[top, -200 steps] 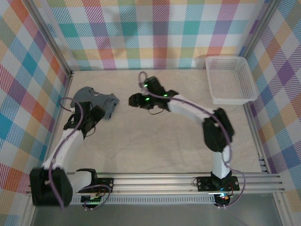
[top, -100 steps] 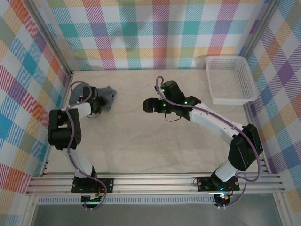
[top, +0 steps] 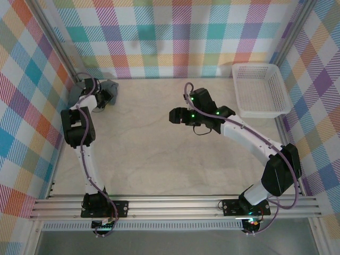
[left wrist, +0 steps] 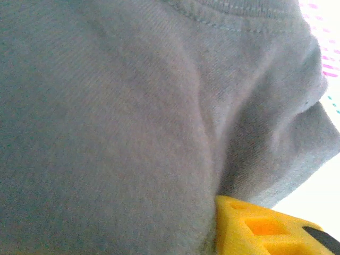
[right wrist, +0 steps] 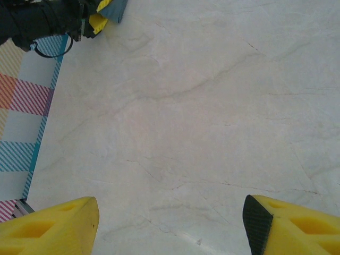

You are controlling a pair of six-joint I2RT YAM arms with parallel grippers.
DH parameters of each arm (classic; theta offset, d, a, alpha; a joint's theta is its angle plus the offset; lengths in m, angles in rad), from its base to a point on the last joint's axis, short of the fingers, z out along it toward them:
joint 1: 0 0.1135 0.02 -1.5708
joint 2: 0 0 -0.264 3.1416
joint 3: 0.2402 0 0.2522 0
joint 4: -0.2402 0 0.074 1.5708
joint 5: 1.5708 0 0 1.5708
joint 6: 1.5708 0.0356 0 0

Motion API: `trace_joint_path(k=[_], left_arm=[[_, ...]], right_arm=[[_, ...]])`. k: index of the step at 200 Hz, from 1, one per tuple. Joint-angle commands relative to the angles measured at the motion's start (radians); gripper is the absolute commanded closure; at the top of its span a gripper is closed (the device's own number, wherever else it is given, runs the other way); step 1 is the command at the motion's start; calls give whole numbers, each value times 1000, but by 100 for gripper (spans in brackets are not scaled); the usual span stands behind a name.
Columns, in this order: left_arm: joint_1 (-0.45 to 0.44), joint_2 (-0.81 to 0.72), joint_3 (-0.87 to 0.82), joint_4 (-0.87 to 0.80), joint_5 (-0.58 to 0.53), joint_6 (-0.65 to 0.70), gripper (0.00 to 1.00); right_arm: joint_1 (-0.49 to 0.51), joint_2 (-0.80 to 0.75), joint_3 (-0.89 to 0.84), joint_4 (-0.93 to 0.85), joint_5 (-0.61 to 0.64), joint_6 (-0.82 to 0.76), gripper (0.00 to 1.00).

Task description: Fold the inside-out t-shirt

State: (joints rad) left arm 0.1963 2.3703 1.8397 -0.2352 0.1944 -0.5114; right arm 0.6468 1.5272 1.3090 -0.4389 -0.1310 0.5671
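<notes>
**T-shirt [top: 110, 86] bunched at the left gripper [top: 104, 96]; right gripper [top: 175, 115] wide over bare table**

The inside-out t-shirt lies crumpled in the far left corner, right against the left gripper. In the left wrist view its blue-grey cloth presses close and drapes onto one yellow finger [left wrist: 265, 228]; whether the jaws pinch it I cannot tell. The right gripper hangs well apart from the shirt, jaws spread wide, with marbled table [right wrist: 202, 106] below its fingers [right wrist: 53, 223]. A white mesh basket [top: 260, 90] sits behind its wrist.

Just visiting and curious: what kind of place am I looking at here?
Probably a robot test cell, not a home: two arms bolted to a metal rail, with plaid walls boxing in a table.
</notes>
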Motion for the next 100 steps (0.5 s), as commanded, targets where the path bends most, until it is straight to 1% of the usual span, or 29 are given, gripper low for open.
trace_joint_path(k=[1,19,35,44,56,67,86,100], left_arm=[[15,89,155,-170,23,116,50],[19,104,199,-198,41,149,46],[20,46,142,-160,79,150,34],[15,-41,39,-90,94,131,27],[-1,-184,-118,23,87,103,19],[-25,-329,-264,94,72,87,13],[-90,-573,-484,174,25,79,9],[-153,-733,-638,200,-21,89,8]], right_arm=[[-10,-21,36,-38,-4,-2,27],[-12,-30,36,-46,1,-1,27],[-17,-47,43,-60,10,-12,27],[-24,-65,42,-73,30,-32,27],[-39,-99,18,-86,100,-65,26],[-66,-138,-29,-92,186,-91,20],[-126,-221,-150,-68,371,-140,11],[-164,-287,-265,11,511,-203,9]])
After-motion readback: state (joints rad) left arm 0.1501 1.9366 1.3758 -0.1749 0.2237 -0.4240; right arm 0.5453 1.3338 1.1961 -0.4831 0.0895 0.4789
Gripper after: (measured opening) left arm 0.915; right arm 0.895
